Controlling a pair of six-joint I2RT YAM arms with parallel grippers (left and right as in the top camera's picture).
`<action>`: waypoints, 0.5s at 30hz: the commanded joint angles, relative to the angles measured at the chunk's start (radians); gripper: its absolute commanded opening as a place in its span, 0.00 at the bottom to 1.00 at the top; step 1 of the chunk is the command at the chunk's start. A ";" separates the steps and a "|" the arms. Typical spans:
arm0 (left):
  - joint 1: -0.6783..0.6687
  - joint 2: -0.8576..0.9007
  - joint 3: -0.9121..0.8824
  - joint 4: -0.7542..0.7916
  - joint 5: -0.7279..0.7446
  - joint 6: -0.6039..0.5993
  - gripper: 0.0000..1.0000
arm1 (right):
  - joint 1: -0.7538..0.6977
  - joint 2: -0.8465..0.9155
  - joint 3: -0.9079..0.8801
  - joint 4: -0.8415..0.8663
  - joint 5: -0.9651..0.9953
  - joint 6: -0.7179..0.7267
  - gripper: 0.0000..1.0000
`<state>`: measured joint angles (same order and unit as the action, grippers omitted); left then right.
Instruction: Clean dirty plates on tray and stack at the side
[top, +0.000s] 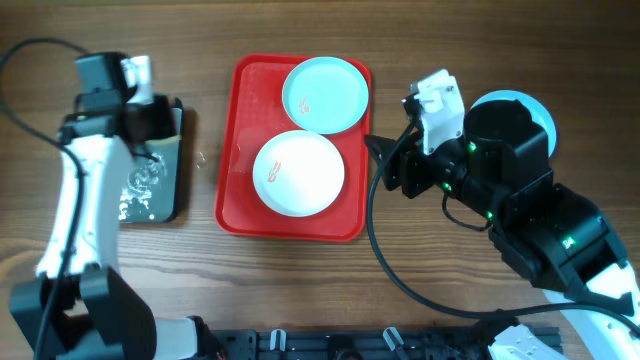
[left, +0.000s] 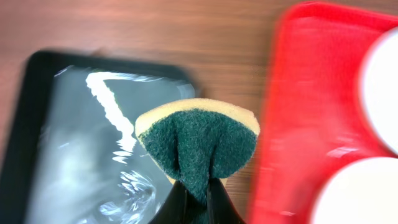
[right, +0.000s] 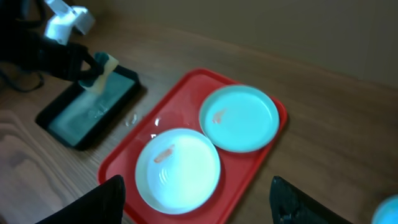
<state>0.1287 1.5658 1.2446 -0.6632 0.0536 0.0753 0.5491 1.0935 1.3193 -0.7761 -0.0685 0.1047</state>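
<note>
Overhead, the red tray (top: 232, 150) carried two plates: a turquoise plate (top: 325, 94) at its far end and a white plate (top: 298, 172) at its near end, each marked with small orange smears. A third plate (top: 538, 112), also turquoise, lay on the table right of the tray, largely hidden under the right arm. The right gripper (top: 377, 163) sat just beside the tray's right rim, its jaws spread and empty. Left of the tray stood one black tray (top: 170, 195), with the left gripper (top: 155, 120) above it.

From the left wrist, the jaws were clenched on a green-and-yellow sponge (left: 199, 140), held over the black tray's edge nearest the red tray.

From the right wrist, both plates on the tray lay ahead of the splayed fingers (right: 99, 202), untouched.
</note>
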 joint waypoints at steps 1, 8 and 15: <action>-0.112 -0.010 0.003 -0.004 0.035 -0.089 0.04 | 0.000 0.007 0.010 -0.032 0.107 0.061 0.75; -0.274 0.003 -0.001 0.018 0.068 -0.116 0.04 | -0.038 0.031 0.010 -0.067 0.106 0.110 0.75; -0.336 0.102 -0.002 0.023 0.075 -0.180 0.04 | -0.111 0.140 0.010 -0.127 0.039 0.161 0.73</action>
<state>-0.1898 1.6058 1.2446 -0.6453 0.1112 -0.0547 0.4519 1.1793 1.3193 -0.8986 0.0055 0.2306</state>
